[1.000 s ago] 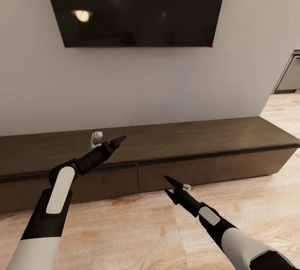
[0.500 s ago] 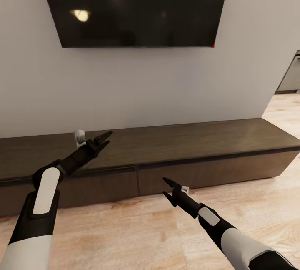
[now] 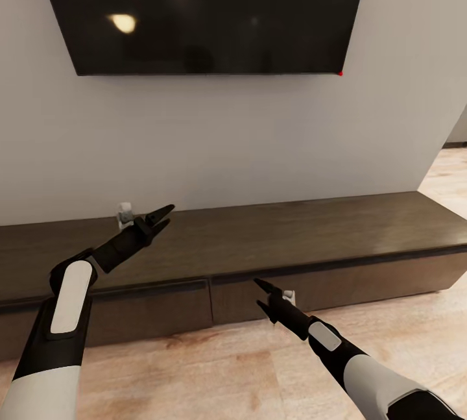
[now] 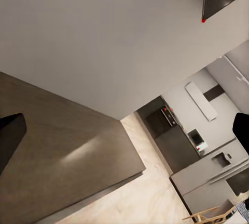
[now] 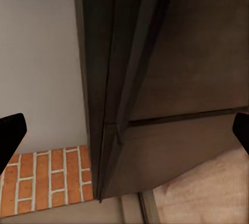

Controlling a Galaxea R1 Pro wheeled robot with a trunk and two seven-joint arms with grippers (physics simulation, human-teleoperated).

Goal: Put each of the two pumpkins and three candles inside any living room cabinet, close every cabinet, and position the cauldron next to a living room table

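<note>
Your left gripper (image 3: 160, 215) and right gripper (image 3: 263, 295) hold spread, empty fingers before the closed cabinet (image 3: 272, 258), ready for a drawer.

Cabinet running along the far wall, under the television

The cabinet (image 3: 272, 245) is being seen stretching from left to right against the wall (image 3: 227, 141), with the television (image 3: 201, 11) hanging above it. The wooden floor (image 3: 214, 374) is lying in front of it, on the near side. The left gripper (image 3: 157, 218) is being held over the left part of the cabinet's top, its jaws parted. The right gripper (image 3: 263, 295) is being held lower and nearer, just before a closed drawer front (image 3: 324, 290), its jaws also parted.
</note>
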